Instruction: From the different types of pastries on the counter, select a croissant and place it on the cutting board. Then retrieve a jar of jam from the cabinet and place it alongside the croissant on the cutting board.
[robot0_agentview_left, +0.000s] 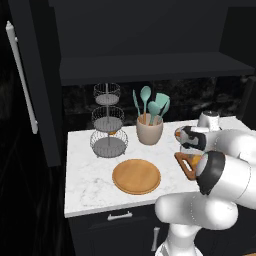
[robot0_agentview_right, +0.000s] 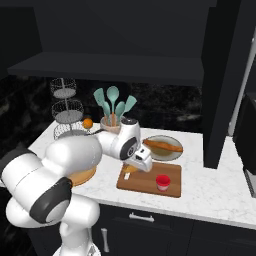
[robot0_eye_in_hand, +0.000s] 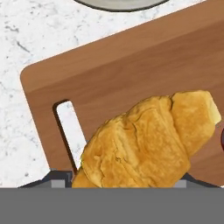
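Hand view puts the croissant (robot0_eye_in_hand: 146, 142) right in front of my pincer, over the cutting board (robot0_eye_in_hand: 131, 74) and next to its handle slot (robot0_eye_in_hand: 70, 131); the fingertips are hidden behind the pastry, so I cannot tell from here whether they are clamped on it or already spread. In the right base view the pincer (robot0_agentview_right: 131, 170) sits low over the slot end of the cutting board (robot0_agentview_right: 172, 187), with a sliver of golden pastry just under it, and the jar of jam (robot0_agentview_right: 162, 182) with its red top stands on the same board nearer the other end. I judge the step in hand to be setting down or letting go of the croissant. To do it well I would keep the wrist level, make sure the pastry rests flat on the wood and not across the slot, spread the fingers slowly, then lift straight up so nothing drags. For room: the board's near edge runs close to the front lip of the bench (robot0_agentview_right: 210, 200), so I would not push anything forward. The jar is near on one side, the grey plate (robot0_agentview_right: 170, 140) with the long orange-brown pastry (robot0_agentview_right: 162, 145) lies just behind the board, and the round wooden plate (robot0_agentview_left: 136, 176) and utensil crock (robot0_agentview_left: 149, 131) are on the far side. Straight up is the open way out, below the dark shelf (robot0_agentview_right: 115, 67).
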